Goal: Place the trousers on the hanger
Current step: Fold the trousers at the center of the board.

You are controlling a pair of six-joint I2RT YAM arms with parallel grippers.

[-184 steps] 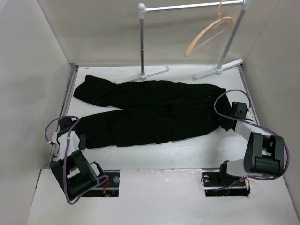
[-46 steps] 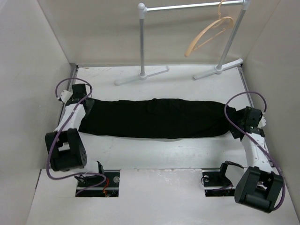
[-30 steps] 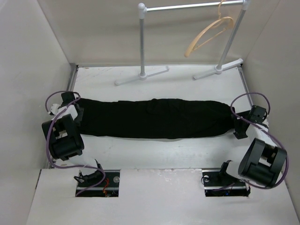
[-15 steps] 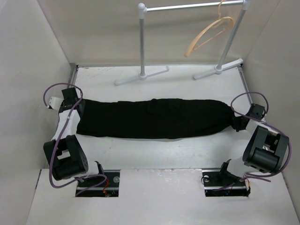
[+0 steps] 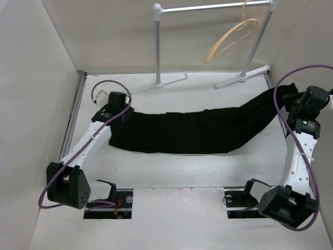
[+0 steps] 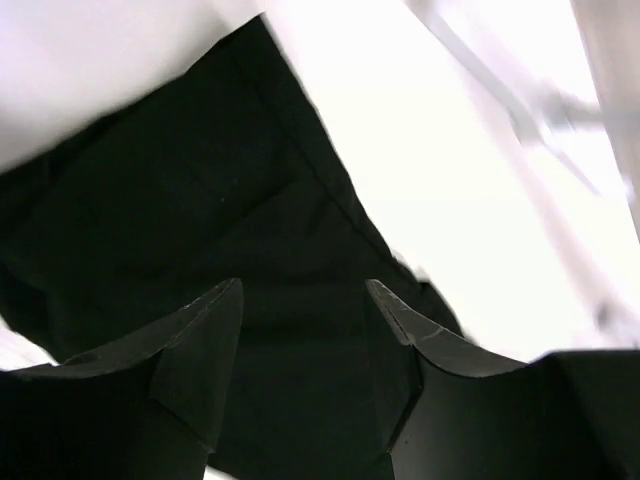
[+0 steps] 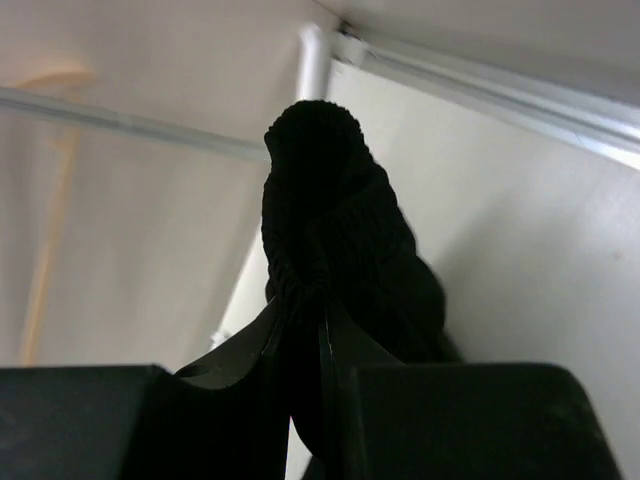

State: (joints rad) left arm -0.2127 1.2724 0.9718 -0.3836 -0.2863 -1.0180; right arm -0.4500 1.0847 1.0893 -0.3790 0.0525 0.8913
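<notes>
The black trousers (image 5: pixel 192 131) lie folded lengthwise across the table, their right end lifted off it. My right gripper (image 5: pixel 283 95) is shut on that end and holds it up near the right wall; the bunched cloth (image 7: pixel 335 230) shows between its jaws. My left gripper (image 5: pixel 120 119) is open over the trousers' left end (image 6: pixel 200 230), jaws apart with cloth below them. The tan wooden hanger (image 5: pixel 231 37) hangs by its hook from the grey rail at the back right.
The grey metal rail (image 5: pixel 208 7) stands on two posts with white feet (image 5: pixel 158 83) (image 5: pixel 242 77) at the back of the table. Walls close in on the left, right and back. A post (image 7: pixel 300 90) shows in the right wrist view.
My right gripper has lifted the trousers' right end up and back toward the rail. My left gripper has moved right and inward along the cloth, and the left end has shifted right.
</notes>
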